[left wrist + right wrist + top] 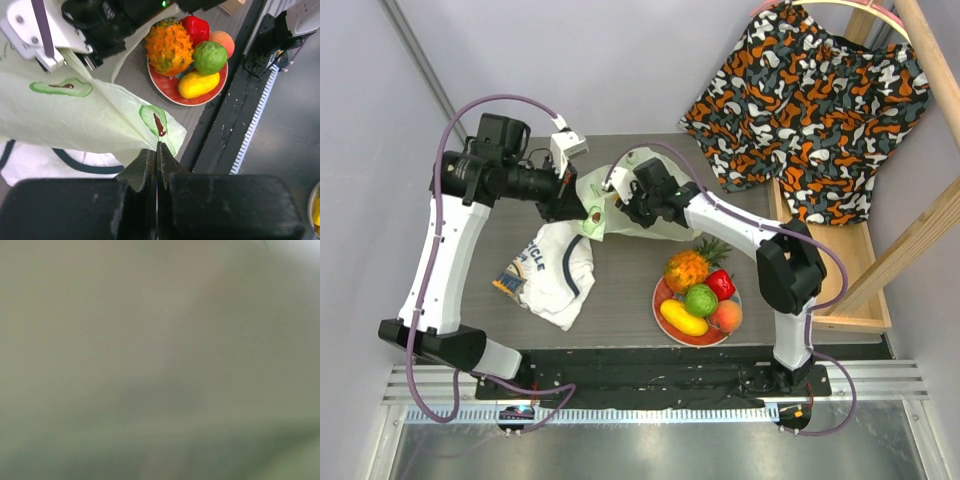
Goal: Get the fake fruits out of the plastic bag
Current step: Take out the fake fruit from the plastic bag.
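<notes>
The pale-green plastic bag with avocado prints hangs lifted at the table's middle back. My left gripper is shut on its lower edge, which the left wrist view shows pinched between the fingertips below the bag. My right gripper reaches into the bag's mouth; its wrist view shows only blurred pale green. The fake fruits lie on a red plate: pineapple, red fruit, lime, yellow piece and orange-pink fruit. No fruit shows inside the bag.
A white printed T-shirt lies crumpled under the bag, left of the plate. An orange, black and white patterned cloth hangs from a wooden rack at the back right. Grey walls close in on the left and back.
</notes>
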